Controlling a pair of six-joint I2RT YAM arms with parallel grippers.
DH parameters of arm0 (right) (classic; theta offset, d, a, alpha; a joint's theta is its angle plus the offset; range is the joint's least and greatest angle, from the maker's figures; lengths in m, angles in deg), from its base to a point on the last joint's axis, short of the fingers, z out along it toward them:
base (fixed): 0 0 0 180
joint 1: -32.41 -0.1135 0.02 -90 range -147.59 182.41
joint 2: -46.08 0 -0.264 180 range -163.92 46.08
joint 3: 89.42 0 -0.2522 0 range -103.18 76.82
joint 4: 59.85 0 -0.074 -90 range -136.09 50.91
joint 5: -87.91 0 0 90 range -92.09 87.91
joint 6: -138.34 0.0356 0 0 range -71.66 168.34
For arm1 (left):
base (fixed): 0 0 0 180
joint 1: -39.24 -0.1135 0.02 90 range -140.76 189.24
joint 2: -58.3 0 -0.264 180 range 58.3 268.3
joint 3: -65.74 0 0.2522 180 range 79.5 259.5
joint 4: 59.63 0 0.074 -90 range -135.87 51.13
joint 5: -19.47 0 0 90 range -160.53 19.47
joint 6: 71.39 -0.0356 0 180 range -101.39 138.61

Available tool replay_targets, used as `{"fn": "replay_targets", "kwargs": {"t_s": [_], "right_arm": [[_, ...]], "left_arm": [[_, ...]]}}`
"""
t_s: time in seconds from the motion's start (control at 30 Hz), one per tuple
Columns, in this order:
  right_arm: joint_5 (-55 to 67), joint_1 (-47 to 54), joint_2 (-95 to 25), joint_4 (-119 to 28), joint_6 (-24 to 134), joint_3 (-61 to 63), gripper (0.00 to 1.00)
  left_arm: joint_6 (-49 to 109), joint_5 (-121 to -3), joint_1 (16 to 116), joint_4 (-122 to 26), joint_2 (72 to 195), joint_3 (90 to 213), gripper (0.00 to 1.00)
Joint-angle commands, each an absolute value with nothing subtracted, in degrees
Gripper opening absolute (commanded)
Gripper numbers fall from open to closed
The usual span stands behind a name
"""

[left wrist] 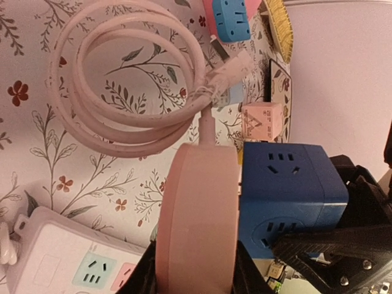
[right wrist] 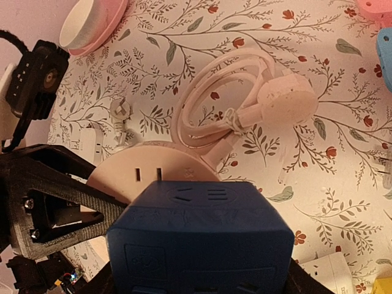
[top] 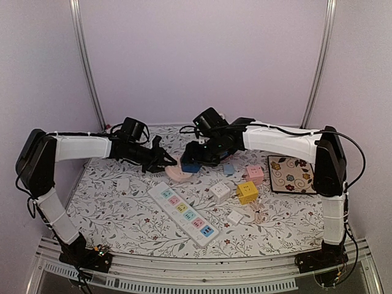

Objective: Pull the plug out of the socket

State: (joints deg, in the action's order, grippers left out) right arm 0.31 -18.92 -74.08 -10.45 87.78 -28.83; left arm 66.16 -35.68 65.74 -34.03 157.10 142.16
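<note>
Blue plastic marks the task's piece: the blue cube plug (top: 191, 166) sits above mid-bench in the grasp of the right hand (top: 199, 156), whose fingers press its sides, while the left hand (top: 164, 160) is clenched on the rim of the pink round socket (top: 177, 174). From above, the two read as one lump under the meeting arms. The left wrist view shows the disc edge-on with the cube flush against its flat face, and the right wrist view shows a pair of free slots on that face just beside the cube. Whether the pins are seated cannot be told. The wrist views also show the socket's pink cord (right wrist: 208, 116) hanging coiled in the air (top: 110, 214) beyond the disc. The white power strip (top: 184, 214) lies just on the near side, and the white cube (top: 220, 192), yellow cube (top: 247, 192) and pink cube (top: 255, 174) crowd the right. Bare floral cloth shows left of the strip.
</note>
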Motion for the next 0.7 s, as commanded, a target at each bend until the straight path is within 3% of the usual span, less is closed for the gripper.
{"fn": "replay_targets", "kwargs": {"t_s": [0.0,0.37,0.67], "right_arm": [[3.1,-16.8,-63.6,-22.4,89.8,-26.3,0.15],[0.7,-17.2,-63.4,-19.9,86.9,-26.8,0.15],[4.2,-16.3,-67.3,-17.3,86.2,-24.4,0.18]], "left_arm": [[61.9,-45.3,64.8,-27.2,157.4,141.9,0.00],[59.7,-47.0,64.2,-26.6,158.0,145.6,0.00],[57.3,-44.4,56.7,-26.0,165.7,152.7,0.00]]}}
